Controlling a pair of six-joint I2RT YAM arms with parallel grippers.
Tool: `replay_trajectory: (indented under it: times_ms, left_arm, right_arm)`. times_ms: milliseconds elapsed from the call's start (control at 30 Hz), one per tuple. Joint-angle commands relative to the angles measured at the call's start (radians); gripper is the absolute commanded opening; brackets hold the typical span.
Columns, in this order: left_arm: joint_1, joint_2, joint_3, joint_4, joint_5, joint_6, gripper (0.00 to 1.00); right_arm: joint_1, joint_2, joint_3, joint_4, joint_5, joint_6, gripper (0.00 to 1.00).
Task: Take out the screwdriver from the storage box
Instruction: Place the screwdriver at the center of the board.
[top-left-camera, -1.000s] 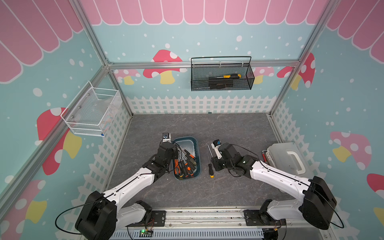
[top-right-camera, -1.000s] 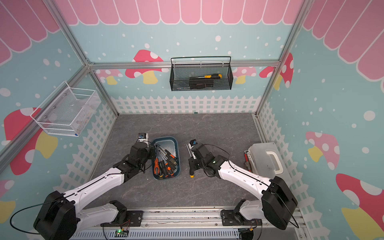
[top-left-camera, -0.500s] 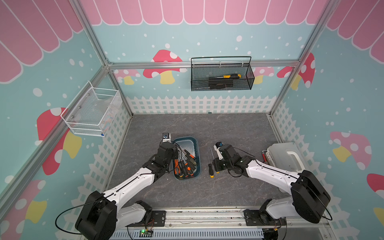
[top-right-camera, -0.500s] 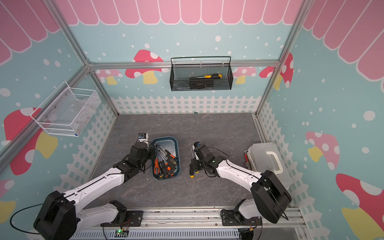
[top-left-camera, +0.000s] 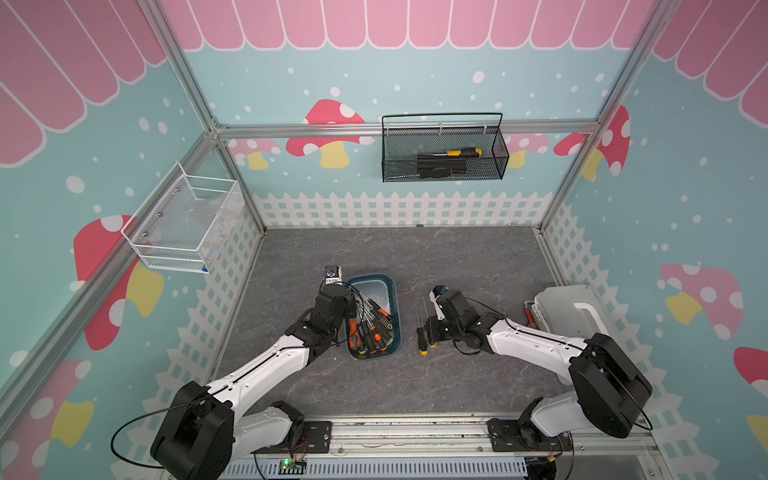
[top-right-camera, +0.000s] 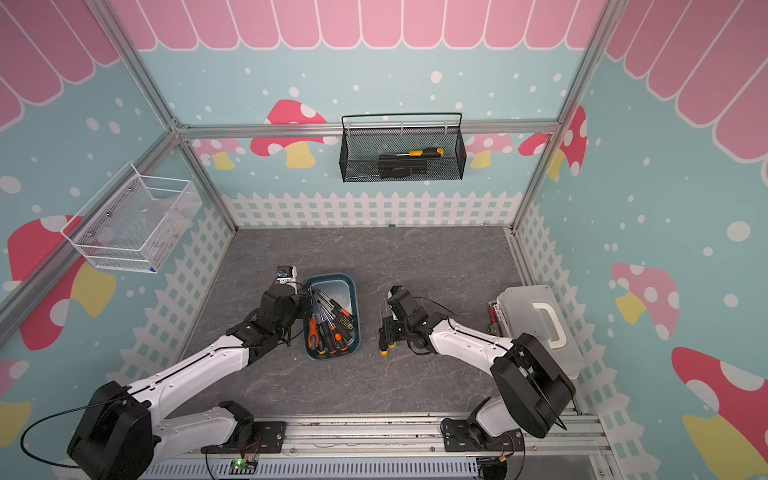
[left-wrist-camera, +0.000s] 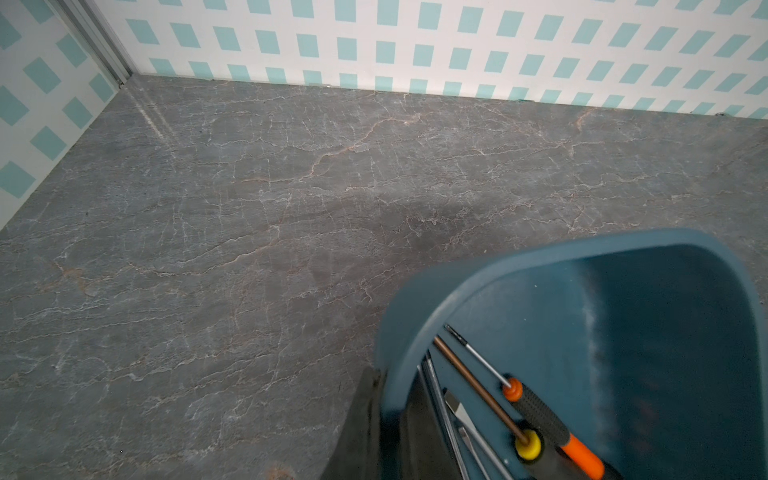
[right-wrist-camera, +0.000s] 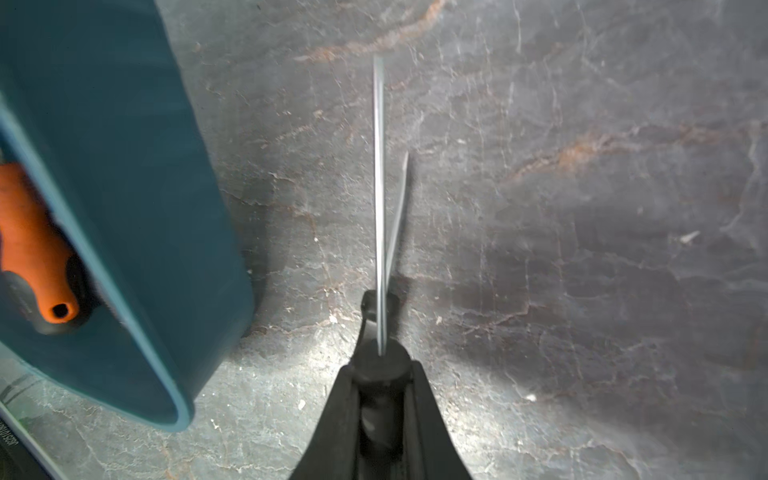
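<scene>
The teal-blue storage box (top-left-camera: 398, 316) (top-right-camera: 356, 316) stands mid-table with several orange- and black-handled screwdrivers (top-left-camera: 370, 336) inside. My left gripper (top-left-camera: 348, 328) (left-wrist-camera: 388, 419) is shut on the box's left wall (left-wrist-camera: 540, 249), one finger inside and one outside. Right of the box (right-wrist-camera: 145, 166), my right gripper (top-left-camera: 433, 330) (right-wrist-camera: 380, 382) is shut on the black handle of a screwdriver (right-wrist-camera: 378, 187), its steel shaft pointing away, low over the table. Another black-handled screwdriver (top-left-camera: 422, 340) lies on the table close beside it, and its shaft (right-wrist-camera: 397, 208) shows just under the held one.
A white lidded case (top-left-camera: 565, 316) with a handle stands at the right wall, with a red tool (top-left-camera: 528, 311) against it. A black mesh basket (top-left-camera: 442, 166) hangs on the back wall, and a white wire basket (top-left-camera: 187, 224) on the left wall.
The right arm's elbow has drawn in toward the left, while its gripper stays beside the box with the screwdriver. The left arm has not moved.
</scene>
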Motion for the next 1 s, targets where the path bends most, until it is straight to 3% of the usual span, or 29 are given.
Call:
replay_trajectory:
  times_ms: [0,900,967]
  left_arm:
    - [-0.003,-0.003,0.017,0.044,-0.001,0.0,0.0]
    - [-0.002,0.007,0.005,0.062,0.001,0.0,0.0]
    - [-0.003,0.005,0.003,0.062,0.001,0.0,0.0]
  right_arm:
    - [-0.011,0.021,-0.021,0.029,-0.004,0.048,0.0]
    - [-0.043,0.123,-0.006,0.041,-0.051,0.096,0.0]
    - [-0.049,0.13,-0.009,0.05,-0.062,0.1,0.04]
